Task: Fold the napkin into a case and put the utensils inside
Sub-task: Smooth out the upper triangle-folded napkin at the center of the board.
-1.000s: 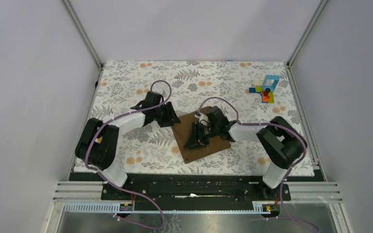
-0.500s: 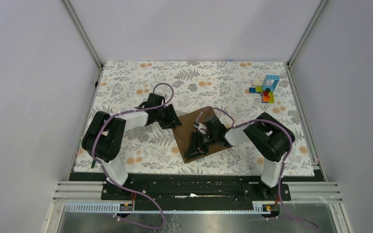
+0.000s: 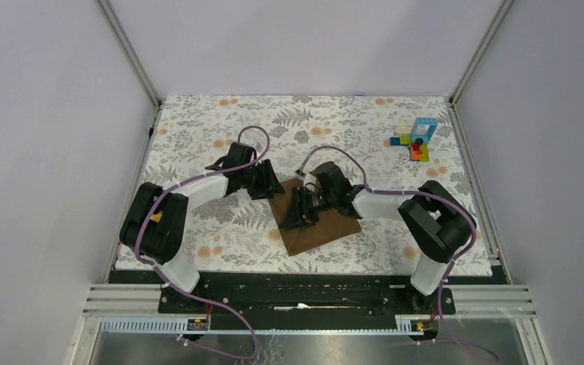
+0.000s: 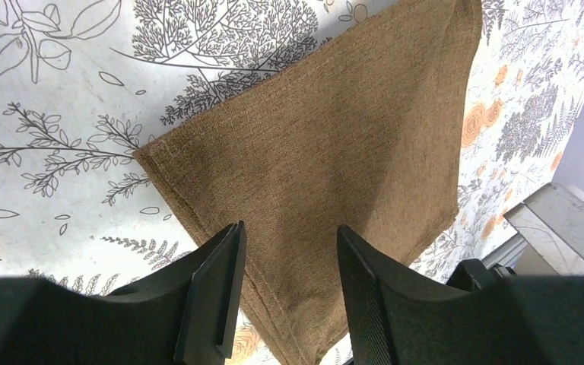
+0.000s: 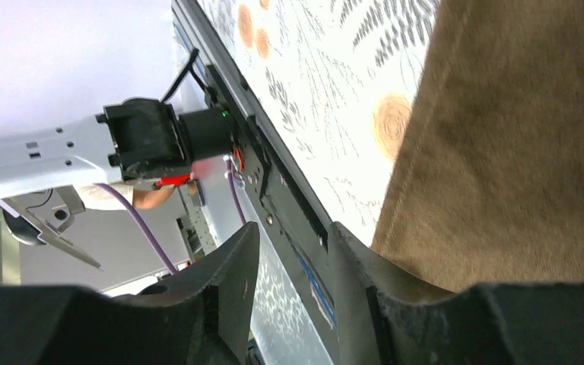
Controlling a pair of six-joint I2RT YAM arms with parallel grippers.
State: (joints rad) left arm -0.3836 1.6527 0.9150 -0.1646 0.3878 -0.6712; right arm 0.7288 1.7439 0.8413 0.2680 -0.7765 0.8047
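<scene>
The floral cover point(image 3: 198, 137) spreads under both pincers. The brown napkin point(image 3: 327, 232) lies on it, below and between them. The left pincer point(image 4: 290, 236) stands half open over the napkin near its corner, nothing between its jaws. The right pincer point(image 5: 293, 239) is also half open and empty, the napkin's hem just beside one finger. The blocks point(image 3: 417, 139) sit well apart, beyond the right pincer
</scene>
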